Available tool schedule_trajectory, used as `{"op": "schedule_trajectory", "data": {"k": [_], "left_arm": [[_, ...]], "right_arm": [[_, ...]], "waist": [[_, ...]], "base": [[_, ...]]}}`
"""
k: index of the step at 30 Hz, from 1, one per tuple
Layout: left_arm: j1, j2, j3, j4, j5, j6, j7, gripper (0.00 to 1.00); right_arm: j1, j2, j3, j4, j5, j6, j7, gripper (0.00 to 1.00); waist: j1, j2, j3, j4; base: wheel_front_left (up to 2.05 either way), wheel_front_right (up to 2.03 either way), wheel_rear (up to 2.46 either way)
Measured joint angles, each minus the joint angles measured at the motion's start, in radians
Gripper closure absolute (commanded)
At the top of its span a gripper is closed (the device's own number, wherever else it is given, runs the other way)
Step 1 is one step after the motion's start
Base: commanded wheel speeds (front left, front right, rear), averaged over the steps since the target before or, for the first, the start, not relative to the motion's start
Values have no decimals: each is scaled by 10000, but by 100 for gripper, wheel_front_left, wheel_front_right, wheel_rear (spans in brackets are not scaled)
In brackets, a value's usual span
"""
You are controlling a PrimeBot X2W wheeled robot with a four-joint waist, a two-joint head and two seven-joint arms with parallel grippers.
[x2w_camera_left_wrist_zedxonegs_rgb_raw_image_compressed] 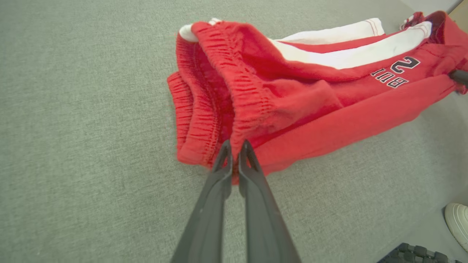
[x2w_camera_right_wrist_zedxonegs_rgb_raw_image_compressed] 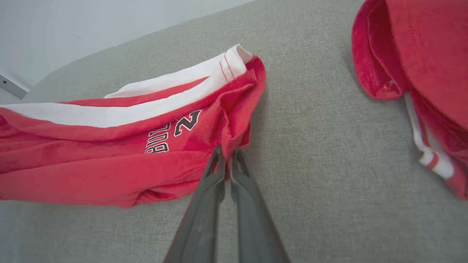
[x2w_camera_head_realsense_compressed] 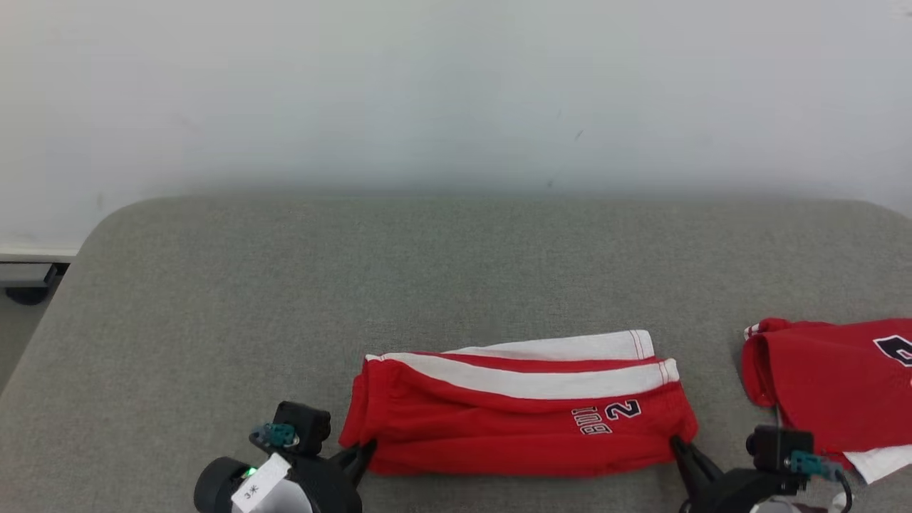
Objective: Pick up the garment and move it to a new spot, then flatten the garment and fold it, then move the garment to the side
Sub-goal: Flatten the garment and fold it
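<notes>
The garment [x2w_camera_head_realsense_compressed: 520, 417] is a pair of red shorts with white side stripes and dark lettering, folded lengthwise on the grey surface near its front edge. My left gripper [x2w_camera_head_realsense_compressed: 367, 449] is shut on the elastic waistband at the garment's left end; the left wrist view shows the red waistband [x2w_camera_left_wrist_zedxonegs_rgb_raw_image_compressed: 219, 91] pinched between the closed fingertips of that gripper [x2w_camera_left_wrist_zedxonegs_rgb_raw_image_compressed: 235, 146]. My right gripper [x2w_camera_head_realsense_compressed: 675, 445] is shut on the leg hem at the right end, where red cloth [x2w_camera_right_wrist_zedxonegs_rgb_raw_image_compressed: 109, 171] is caught between the tips of the gripper [x2w_camera_right_wrist_zedxonegs_rgb_raw_image_compressed: 227, 150].
A second red garment [x2w_camera_head_realsense_compressed: 833, 388] with white trim and a dark number lies at the right edge, close to my right gripper. The grey padded surface [x2w_camera_head_realsense_compressed: 356, 285] stretches open behind and to the left. A white shoe [x2w_camera_left_wrist_zedxonegs_rgb_raw_image_compressed: 457, 223] shows on the floor.
</notes>
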Motion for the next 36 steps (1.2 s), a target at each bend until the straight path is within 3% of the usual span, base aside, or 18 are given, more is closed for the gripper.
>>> {"op": "schedule_trajectory", "data": {"k": [7,8,9,10,15,21,31,36], "left_arm": [[477,395,-232,-368,-21,0,426,100],[546,433,-222,-389,-25,0,466,89],[597,454,-224,-389,-58,0,545,69],[701,456,-155,-466,-96,12,548,0],[770,619,38,-637,-100,128,600,0],[1058,872,662,-1141,-431,481,-98,0],[2037,1066,2042,-2690,-374,2174,-2401,0],[2442,1072,2357,-3110,-330,2278,-2867,0]], "right_arm": [[1047,40,102,-625,17,-184,295,100],[1104,40,159,-702,6,-261,343,100],[1147,33,255,-755,-48,-261,385,70],[1168,27,326,-840,-48,-261,523,0],[1179,-59,355,-976,-105,-357,715,0],[1210,-290,339,-1392,-374,-529,717,0],[1073,-738,-44,-2408,-744,-617,-161,0],[1113,-731,-228,-2792,-765,-650,-890,0]], "waist": [[1,0,-153,-230],[2,0,-139,-235],[2,1,-122,-240],[2,1,-89,-246],[3,1,-34,-256],[3,1,-215,-316],[3,1,-758,-711],[3,1,-1012,-1028]], "base": [[0,0,0],[0,0,0],[0,0,0],[0,0,0],[0,0,0],[0,0,0],[0,0,0],[0,0,0]]}}
